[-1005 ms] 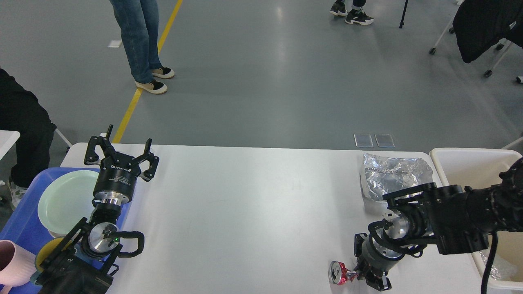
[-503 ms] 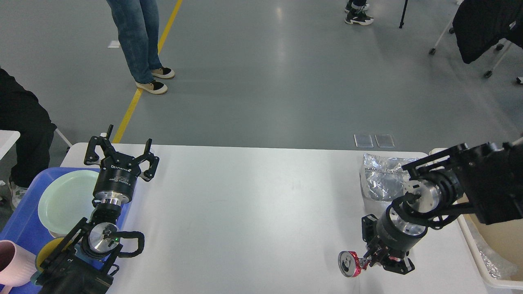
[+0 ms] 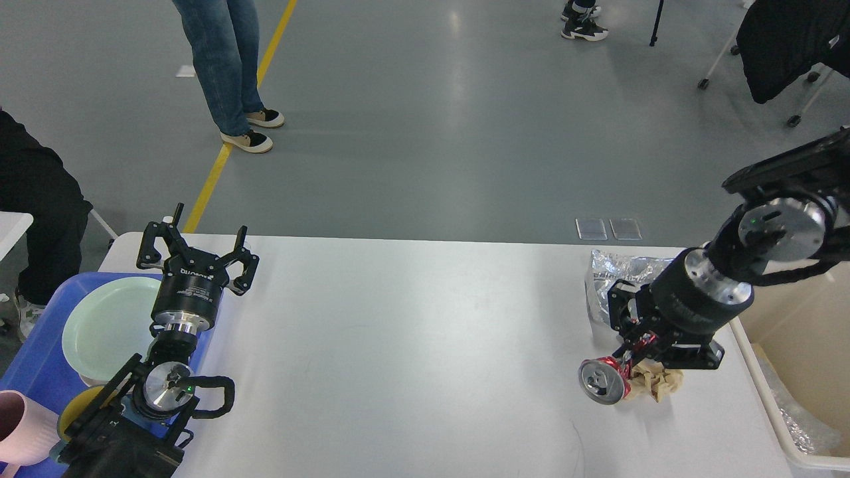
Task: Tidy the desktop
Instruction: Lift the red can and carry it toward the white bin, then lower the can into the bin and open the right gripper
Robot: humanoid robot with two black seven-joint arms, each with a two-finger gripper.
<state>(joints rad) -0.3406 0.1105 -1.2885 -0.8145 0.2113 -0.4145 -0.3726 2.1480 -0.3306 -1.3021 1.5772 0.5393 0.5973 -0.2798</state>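
Observation:
The white desktop (image 3: 412, 332) fills the lower part of the head view. My right gripper (image 3: 631, 358) hangs above its right side, shut on a crushed red drink can (image 3: 603, 380) whose silver end faces me. Just under and behind the can a crumpled brown paper wad (image 3: 657, 383) lies on the desktop. A crinkled silver foil bag (image 3: 614, 275) lies at the far right corner, partly behind my right wrist. My left gripper (image 3: 197, 250) stands open near the far left corner, nothing between its fingers.
A blue tray (image 3: 40, 352) at the left edge holds a pale green plate (image 3: 106, 325), with a pink cup (image 3: 23, 428) and a yellow thing beside it. A cream bin (image 3: 797, 372) stands at the right edge. People stand on the floor beyond.
My right arm has risen and swung back and right, lifting the can off the near edge. The brown paper wad has come into sight. The left arm has not moved.

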